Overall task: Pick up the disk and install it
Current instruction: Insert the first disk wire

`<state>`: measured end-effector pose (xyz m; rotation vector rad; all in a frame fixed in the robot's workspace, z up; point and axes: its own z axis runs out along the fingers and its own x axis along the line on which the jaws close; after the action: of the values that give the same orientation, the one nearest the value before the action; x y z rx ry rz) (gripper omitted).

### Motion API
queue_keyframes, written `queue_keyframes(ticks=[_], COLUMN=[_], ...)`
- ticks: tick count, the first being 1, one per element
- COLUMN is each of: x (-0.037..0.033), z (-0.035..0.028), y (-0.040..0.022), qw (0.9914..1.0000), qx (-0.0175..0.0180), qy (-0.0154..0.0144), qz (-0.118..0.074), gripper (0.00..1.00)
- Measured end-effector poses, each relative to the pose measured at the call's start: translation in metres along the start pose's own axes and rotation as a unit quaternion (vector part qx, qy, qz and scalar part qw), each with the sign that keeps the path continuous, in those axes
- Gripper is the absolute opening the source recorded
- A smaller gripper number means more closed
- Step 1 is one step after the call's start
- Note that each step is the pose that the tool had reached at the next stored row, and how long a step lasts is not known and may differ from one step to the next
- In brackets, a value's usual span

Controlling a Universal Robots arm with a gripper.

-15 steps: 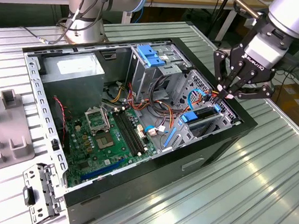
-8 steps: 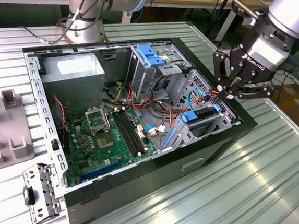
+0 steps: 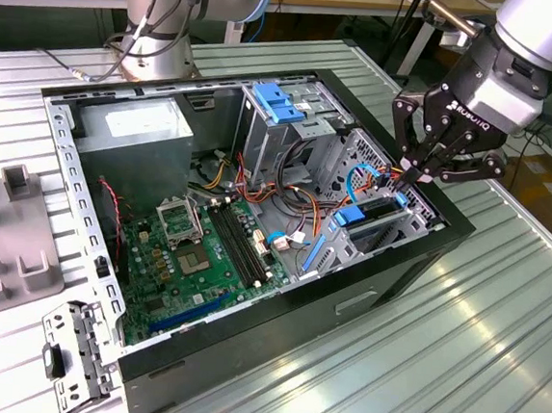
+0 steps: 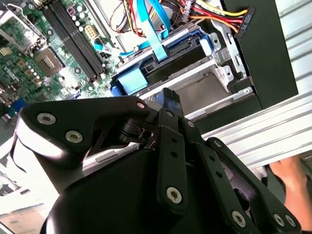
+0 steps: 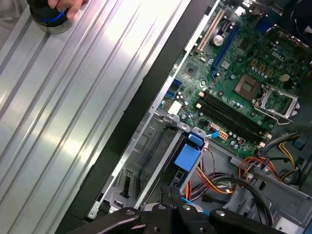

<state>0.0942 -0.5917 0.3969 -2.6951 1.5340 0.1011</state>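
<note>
The disk (image 3: 376, 212) sits on edge in the drive bay at the corner of the open computer case (image 3: 274, 337) on the exterior view's right. Its blue plastic carrier (image 3: 351, 216) faces the motherboard. In both wrist views the carrier's blue tab (image 4: 132, 80) (image 5: 187, 157) and the disk's dark edge (image 4: 168, 61) lie in the metal bay. My gripper (image 3: 410, 172) hovers just over the bay, shut, its fingertips pressed together with nothing between them. The tips (image 4: 169, 95) (image 5: 168, 191) point down at the top edge of the disk.
A green motherboard (image 3: 200, 248) covers the case floor, and a grey power-supply box (image 3: 133, 126) stands at the back. Orange, red and blue cables (image 3: 366, 176) crowd the bay. A blue-topped drive cage (image 3: 280, 103) is behind. A person's hand (image 5: 61, 9) rests on the table.
</note>
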Motion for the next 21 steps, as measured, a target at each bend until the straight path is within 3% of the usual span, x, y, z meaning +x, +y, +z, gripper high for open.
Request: queue_keyframes(ticks=[6,10,13,14,17,18,19,21], x=[0.0000,0.0000,0.0000,0.0000,0.0000,0.0000,0.0000,0.0000], z=[0.0003,0.0004,0.0004,0.0005,0.0005,0.0005,0.0005,0.0005], y=[0.0000,0.0000,0.0000,0.0000,0.0000,0.0000,0.0000,0.0000], qw=[0.99923,0.99726,0.99497,0.99369,0.99102,0.99001,0.98817,0.98622], qx=[-0.0030,-0.0056,-0.0076,-0.0085,-0.0101,-0.0107,-0.0116,-0.0126], qy=[-0.0001,-0.0001,-0.0001,-0.0002,-0.0002,-0.0002,-0.0002,-0.0002], qz=[-0.039,-0.074,-0.100,-0.112,-0.133,-0.141,-0.153,-0.165], gripper=[0.11,0.11,0.11,0.11,0.11,0.11,0.11,0.11])
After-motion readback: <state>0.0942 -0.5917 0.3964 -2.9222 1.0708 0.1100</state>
